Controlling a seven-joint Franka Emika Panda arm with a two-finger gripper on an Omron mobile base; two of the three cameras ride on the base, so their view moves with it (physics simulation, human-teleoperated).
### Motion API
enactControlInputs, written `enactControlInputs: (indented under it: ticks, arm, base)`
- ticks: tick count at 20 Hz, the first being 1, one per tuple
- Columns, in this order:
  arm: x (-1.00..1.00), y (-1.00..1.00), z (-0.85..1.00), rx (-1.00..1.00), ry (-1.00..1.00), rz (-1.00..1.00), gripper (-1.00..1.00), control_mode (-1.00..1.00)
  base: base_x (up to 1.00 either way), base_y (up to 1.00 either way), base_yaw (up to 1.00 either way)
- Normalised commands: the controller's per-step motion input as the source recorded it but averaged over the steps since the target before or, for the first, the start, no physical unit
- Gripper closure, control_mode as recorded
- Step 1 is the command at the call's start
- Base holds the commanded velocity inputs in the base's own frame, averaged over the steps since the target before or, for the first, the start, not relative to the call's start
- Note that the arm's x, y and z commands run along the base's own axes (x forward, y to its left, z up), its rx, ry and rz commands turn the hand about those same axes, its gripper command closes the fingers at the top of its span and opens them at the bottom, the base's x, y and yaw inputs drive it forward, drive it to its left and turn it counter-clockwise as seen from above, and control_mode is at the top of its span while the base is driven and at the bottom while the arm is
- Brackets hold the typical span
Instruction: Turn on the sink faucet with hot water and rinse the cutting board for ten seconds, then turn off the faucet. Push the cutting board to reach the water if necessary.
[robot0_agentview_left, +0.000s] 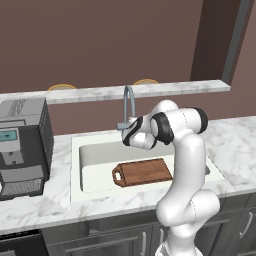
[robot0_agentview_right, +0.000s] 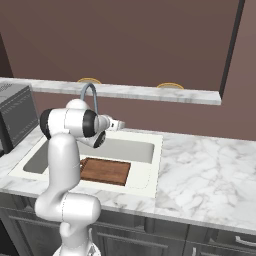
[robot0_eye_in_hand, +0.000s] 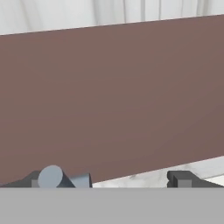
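A: Left base view. The sink faucet (robot0_agentview_left: 129, 102) stands at the back rim of the sink (robot0_agentview_left: 95, 155), gooseneck arched toward the basin. The cutting board (robot0_agentview_left: 144, 172) lies flat on the basin floor, right of centre, handle with hole pointing left. The end effector (robot0_agentview_left: 125, 131) sits at the faucet's base post, by the small side lever; arm wrist is just behind it.

B: Finger state?

A: Cannot tell from here. Coffee machine (robot0_agentview_left: 22, 145) on the bench (robot0_agentview_left: 235, 145) at far left, just left of the sink.

B: Right base view?

A: Board (robot0_agentview_right: 106, 171) again flat in the sink (robot0_agentview_right: 145, 170), partly behind the arm. End effector (robot0_agentview_right: 120, 124) reaches out beside the faucet (robot0_agentview_right: 90, 97), low on its post.

B: Hand view?

A: Two dark fingertips (robot0_eye_in_hand: 181, 178) stand well apart, so the fingers are spread, gripping nothing. A rounded grey faucet part (robot0_eye_in_hand: 52, 177) lies right against the left fingertip. Brown wall (robot0_eye_in_hand: 113, 96) ahead.
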Motion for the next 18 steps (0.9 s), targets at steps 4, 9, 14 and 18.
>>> enactControlInputs:
  ticks: [4,9,14,18]
  arm:
    - [-0.18,-0.37,0.0,0.0,0.0,0.0,-1.0,-1.0]
    - [-0.23,-0.41,0.0,0.0,0.0,0.0,-1.0,-1.0]
    - [-0.23,-0.41,0.0,0.0,0.0,0.0,-1.0,-1.0]
    - [-0.07,-0.39,0.0,0.0,0.0,0.0,-1.0,-1.0]
  base:
    - [0.0,0.0,0.0]
    - [0.0,0.0,0.0]
    - [0.0,0.0,0.0]
    - [0.0,0.0,0.0]
